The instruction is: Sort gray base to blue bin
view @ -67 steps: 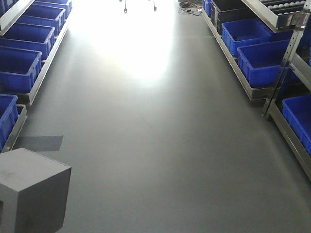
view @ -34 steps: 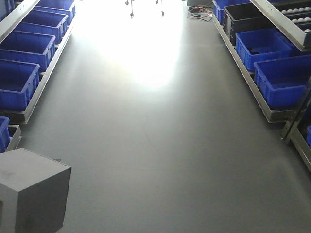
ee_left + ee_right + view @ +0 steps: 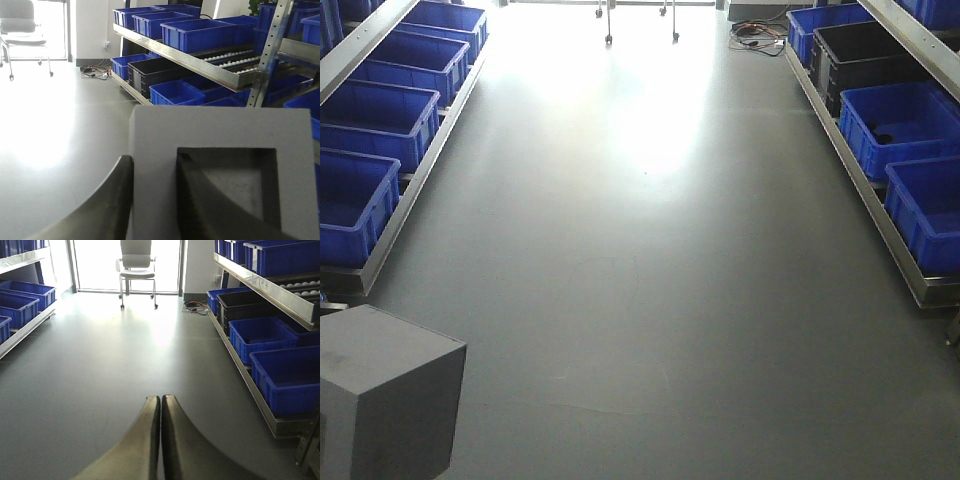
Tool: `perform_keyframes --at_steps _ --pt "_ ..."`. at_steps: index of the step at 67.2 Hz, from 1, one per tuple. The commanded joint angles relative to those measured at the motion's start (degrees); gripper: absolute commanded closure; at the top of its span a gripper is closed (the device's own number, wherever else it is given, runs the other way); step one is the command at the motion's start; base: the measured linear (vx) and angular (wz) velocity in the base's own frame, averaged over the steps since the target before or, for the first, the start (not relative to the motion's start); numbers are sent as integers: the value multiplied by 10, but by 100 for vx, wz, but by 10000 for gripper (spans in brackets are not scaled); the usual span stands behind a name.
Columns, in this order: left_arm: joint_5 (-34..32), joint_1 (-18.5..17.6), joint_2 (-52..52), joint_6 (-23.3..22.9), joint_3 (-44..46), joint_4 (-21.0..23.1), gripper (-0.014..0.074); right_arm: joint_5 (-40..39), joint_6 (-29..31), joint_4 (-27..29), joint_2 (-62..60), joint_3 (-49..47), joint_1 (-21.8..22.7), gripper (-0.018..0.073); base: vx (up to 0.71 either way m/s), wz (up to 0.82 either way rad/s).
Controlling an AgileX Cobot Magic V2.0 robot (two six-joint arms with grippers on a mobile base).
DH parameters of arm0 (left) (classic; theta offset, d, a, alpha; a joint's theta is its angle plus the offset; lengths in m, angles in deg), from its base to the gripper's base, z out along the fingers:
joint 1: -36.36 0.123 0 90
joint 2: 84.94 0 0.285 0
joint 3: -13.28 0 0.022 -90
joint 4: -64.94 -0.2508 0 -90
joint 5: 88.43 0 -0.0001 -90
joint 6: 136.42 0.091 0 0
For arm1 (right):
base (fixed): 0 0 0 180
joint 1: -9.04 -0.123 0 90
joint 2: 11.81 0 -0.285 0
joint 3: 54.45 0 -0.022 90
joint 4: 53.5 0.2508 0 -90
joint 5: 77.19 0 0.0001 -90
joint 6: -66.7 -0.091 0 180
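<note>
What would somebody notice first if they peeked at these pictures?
Probably the big gray base, which fills the left wrist view with the left claw pinching one wall of its square hollow. Next come the rows of blue bins along both sides of the gray floor, which has a bright glare toward its far end.

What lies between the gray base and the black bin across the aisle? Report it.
Nothing but bare gray floor separates the gray base from the black bin on the far right rack. The exterior front-facing view shows that stretch whole.
</note>
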Motion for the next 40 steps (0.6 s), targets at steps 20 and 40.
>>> perform_keyframes --at_steps 20,40 --pt "-63 -3 -4 -4 17 2 603 -47 4 -5 -4 3 4 564 40 18" --pt "-63 -3 -4 -4 17 2 603 -46 4 -5 -4 3 4 564 33 65"
